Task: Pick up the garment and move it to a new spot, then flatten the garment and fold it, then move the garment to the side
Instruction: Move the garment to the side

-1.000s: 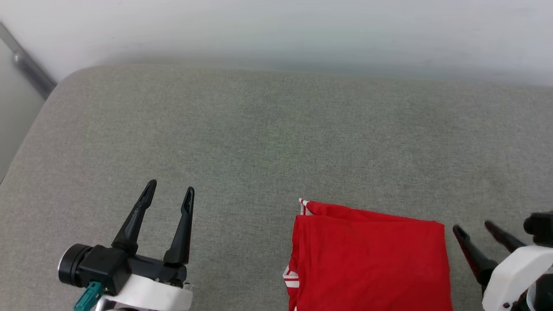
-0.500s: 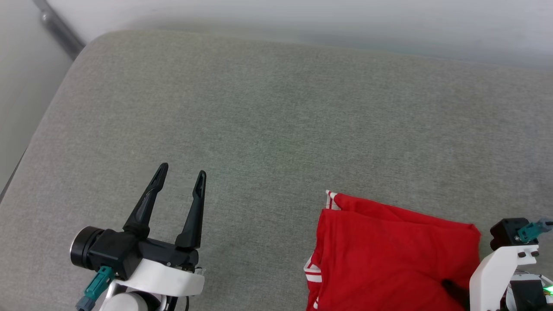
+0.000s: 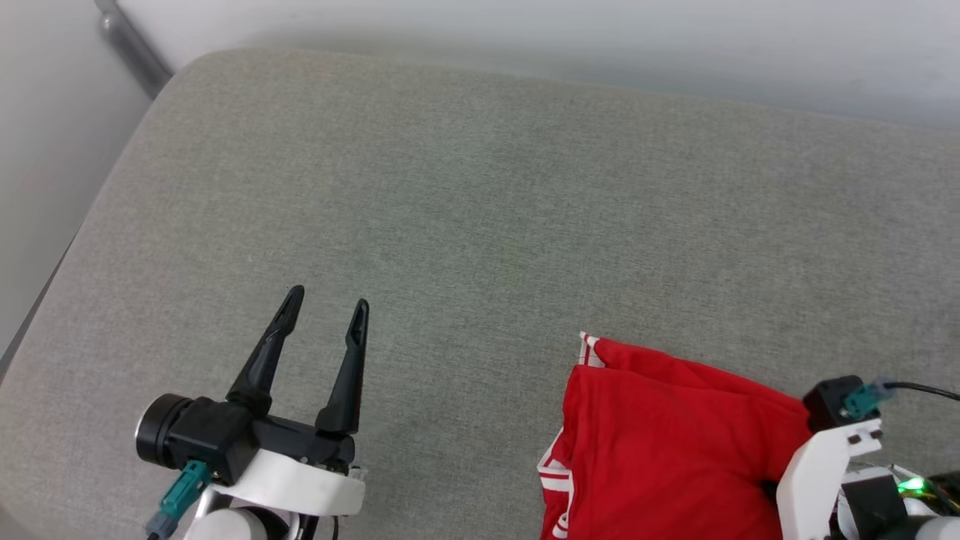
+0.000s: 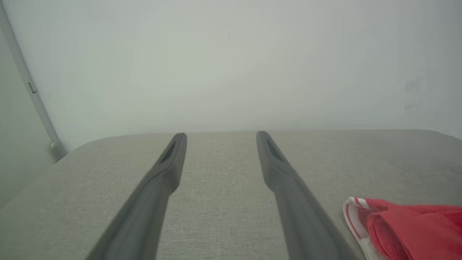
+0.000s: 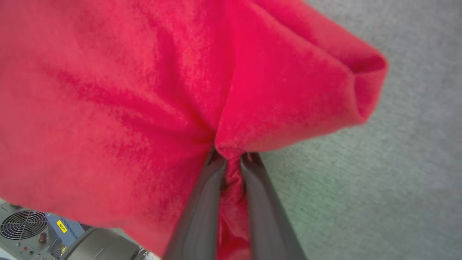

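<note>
The garment [image 3: 675,442], red with a bit of red-white striped trim at its left edge, lies folded on the grey cushion [image 3: 480,187] at the lower right. In the right wrist view my right gripper [image 5: 232,157] is shut on a pinched fold of the garment [image 5: 126,90] near its right edge, and the cloth bunches and lifts around the fingers. The head view shows the white right wrist [image 3: 821,457] over that edge, with the fingers hidden. My left gripper [image 3: 330,298] stands open at the lower left, well clear of the garment [image 4: 415,227], with nothing between its fingers [image 4: 169,169].
The grey cushion runs wide to the back and left, ending in a rounded corner at the upper left. A pale wall [image 4: 231,65] rises behind it, with a metal rail [image 3: 135,45] at the left. Part of the robot's base with a fan grille [image 5: 21,224] shows below the cloth.
My right gripper, open beside the garment's right edge a second ago, has come onto the cloth and shut on it. The head camera has shifted. The left gripper stays open.
</note>
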### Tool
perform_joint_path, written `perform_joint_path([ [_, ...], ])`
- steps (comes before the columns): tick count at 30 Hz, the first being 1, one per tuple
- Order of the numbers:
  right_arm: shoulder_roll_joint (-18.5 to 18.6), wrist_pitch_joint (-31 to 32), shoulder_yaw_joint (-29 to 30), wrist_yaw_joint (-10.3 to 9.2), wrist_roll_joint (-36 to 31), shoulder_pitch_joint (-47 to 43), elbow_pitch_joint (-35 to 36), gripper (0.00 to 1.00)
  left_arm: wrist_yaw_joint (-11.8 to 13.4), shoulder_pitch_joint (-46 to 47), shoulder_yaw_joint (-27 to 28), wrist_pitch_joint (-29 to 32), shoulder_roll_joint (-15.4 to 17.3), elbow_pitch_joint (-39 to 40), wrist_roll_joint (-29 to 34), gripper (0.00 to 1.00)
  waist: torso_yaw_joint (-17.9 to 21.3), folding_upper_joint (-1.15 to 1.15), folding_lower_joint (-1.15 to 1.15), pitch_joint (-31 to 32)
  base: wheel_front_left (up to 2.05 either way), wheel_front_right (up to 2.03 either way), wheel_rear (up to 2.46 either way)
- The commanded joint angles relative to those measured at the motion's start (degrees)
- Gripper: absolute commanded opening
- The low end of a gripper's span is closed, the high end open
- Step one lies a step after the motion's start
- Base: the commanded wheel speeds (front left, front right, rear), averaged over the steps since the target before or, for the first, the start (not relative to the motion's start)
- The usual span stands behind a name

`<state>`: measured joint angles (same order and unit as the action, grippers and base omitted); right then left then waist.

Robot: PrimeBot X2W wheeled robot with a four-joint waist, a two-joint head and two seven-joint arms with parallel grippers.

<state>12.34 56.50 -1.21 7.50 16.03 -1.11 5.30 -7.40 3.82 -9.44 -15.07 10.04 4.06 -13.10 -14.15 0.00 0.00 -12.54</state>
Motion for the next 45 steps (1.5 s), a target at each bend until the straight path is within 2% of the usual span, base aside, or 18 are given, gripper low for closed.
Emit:
perform_joint_path([
  [1,1.67,-1.66,-1.77,-0.04,-0.77,2.11,-0.67,0.00,-0.04,-0.54,-0.38,-0.12,-0.01,-0.17,0.02,1.00,1.09,0.00,0.00,0.64,0.00,0.00,0.00],
  [7,12.18,-3.89,-11.99,-0.05,-2.88,9.71,2.22,0.00,-0.04,-1.72,-1.61,-0.12,-0.19,0.13,0.35,1.00,6.57,0.00,0.00,1.01,0.00,0.00,0.00],
  [8,12.18,-3.89,-11.99,-0.05,-2.88,9.71,2.22,0.00,-0.04,-1.72,-1.61,-0.12,-0.19,0.13,0.35,1.00,6.57,0.00,0.00,1.01,0.00,0.00,0.00],
  [12,19.63,-4.06,-18.36,-0.04,-3.29,15.80,3.26,0.00,-0.04,-0.41,-4.09,-0.12,-0.45,0.33,0.41,1.00,11.30,0.00,0.00,-0.13,0.00,0.00,0.00],
  [19,32.74,-6.29,-27.58,-0.04,-4.92,26.84,2.03,0.00,-0.04,3.63,-8.81,-0.12,1.04,1.48,0.20,1.00,20.79,0.00,0.00,-6.25,0.00,0.00,0.00],
  [21,35.09,-7.71,-28.61,-0.06,-4.42,29.91,0.13,0.00,-0.04,5.41,-10.24,-0.11,2.02,1.92,0.37,1.00,23.12,0.00,0.00,-8.78,0.00,0.00,0.00],
  [25,38.07,-11.37,-26.90,-0.06,-4.41,34.10,-4.92,0.00,-0.04,9.05,-13.56,-0.11,4.37,2.11,0.14,1.00,26.34,0.00,0.00,-13.99,0.00,0.00,0.00],
  [33,37.31,-21.23,-18.81,-0.06,-7.23,35.61,-19.69,0.00,-0.04,14.39,-15.31,-0.12,8.03,3.32,0.39,1.00,29.85,0.00,0.00,-20.52,0.00,0.00,0.00],
  [38,37.64,-26.24,-15.61,-0.06,-9.25,36.81,-26.70,0.00,-0.04,15.58,-15.41,-0.12,10.29,4.76,0.86,1.00,30.37,0.00,0.00,-22.91,0.00,0.00,0.00],
  [45,36.82,-32.51,-10.80,-0.06,-12.41,37.80,-33.83,0.00,-0.04,15.06,-14.63,-0.12,12.36,7.30,1.14,1.00,29.00,0.00,0.00,-25.04,0.00,0.00,0.00],
])
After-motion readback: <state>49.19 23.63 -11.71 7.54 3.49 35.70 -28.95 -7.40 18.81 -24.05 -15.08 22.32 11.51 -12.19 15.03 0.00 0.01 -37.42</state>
